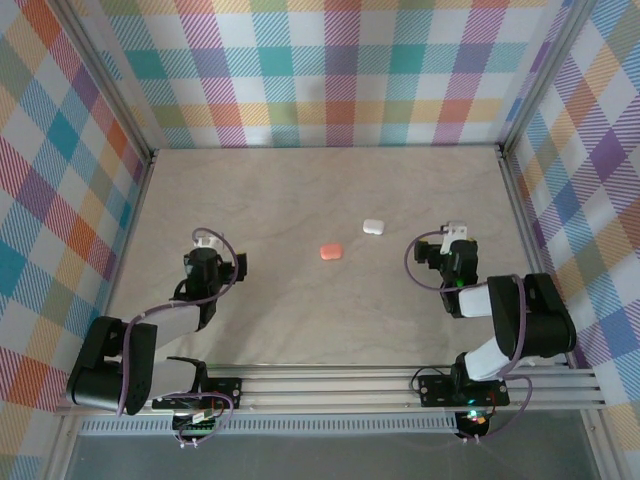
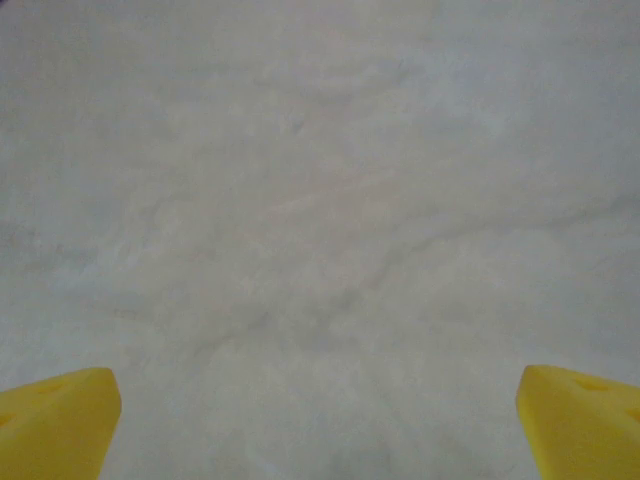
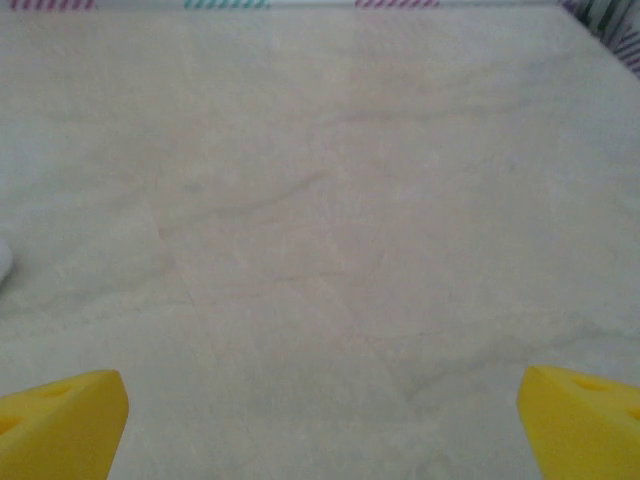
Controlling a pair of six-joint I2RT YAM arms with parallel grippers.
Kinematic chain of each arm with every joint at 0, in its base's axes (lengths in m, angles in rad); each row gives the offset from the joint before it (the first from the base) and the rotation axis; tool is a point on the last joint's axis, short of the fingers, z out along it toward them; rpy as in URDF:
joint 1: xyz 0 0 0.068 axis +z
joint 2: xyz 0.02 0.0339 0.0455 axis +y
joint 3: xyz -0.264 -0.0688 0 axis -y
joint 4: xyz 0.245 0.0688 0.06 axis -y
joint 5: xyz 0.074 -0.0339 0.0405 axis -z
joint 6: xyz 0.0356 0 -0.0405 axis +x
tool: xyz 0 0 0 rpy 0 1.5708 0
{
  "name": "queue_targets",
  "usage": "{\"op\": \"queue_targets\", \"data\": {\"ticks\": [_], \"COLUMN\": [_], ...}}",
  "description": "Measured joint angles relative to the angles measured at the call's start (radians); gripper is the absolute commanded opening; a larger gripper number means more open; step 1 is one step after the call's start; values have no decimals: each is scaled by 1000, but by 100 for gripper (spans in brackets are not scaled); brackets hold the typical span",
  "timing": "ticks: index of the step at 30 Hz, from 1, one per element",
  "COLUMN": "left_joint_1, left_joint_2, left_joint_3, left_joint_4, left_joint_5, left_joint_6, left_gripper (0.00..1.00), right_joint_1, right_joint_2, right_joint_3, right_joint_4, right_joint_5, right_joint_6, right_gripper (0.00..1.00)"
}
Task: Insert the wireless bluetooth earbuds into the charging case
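Pale marbled table (image 1: 300, 190) | pink case (image 1: 331, 252), white case (image 1: 373, 226) closed, apart | left hand (image 2: 320, 420), right hand (image 3: 320, 420) wide, empty

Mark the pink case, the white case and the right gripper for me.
pink charging case (image 1: 331, 252): top view, its centre.
white charging case (image 1: 374, 226): top view, its centre.
right gripper (image 3: 320, 430): right wrist view, midway between fingertips.

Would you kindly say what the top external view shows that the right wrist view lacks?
Top external adds: a small salmon-pink rounded case, a small white rounded case, the left arm, the right arm. Right wrist adds: its yellow fingers, spread apart. Shared: pale marbled tabletop, plaid wall; a white sliver at the wrist view's left edge may be that case.
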Motion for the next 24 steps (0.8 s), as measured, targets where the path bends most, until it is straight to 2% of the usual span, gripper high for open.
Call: {"op": "queue_targets", "data": {"ticks": [4,7,11,24], "left_joint_1": [45,58,63,76], "left_joint_2": [100,220,304,304], "left_joint_3": [-7,18,95,133], "left_joint_4": [206,272,238,236], "left_joint_5": [59,103,147,147], "left_joint_6": [-1,1,0,-8], "left_gripper": [100,100,100,100], "right_joint_1": [-27,-39,-39,-39], "right_joint_2": [5,5,5,5], "right_joint_3": [61,76,75,75], "right_joint_4": [-29,-26,-34,-47], "right_joint_5": [-14,-19,-24,-33], "right_joint_6": [22,29,37,41], "right_gripper": [100,100,100,100]}}
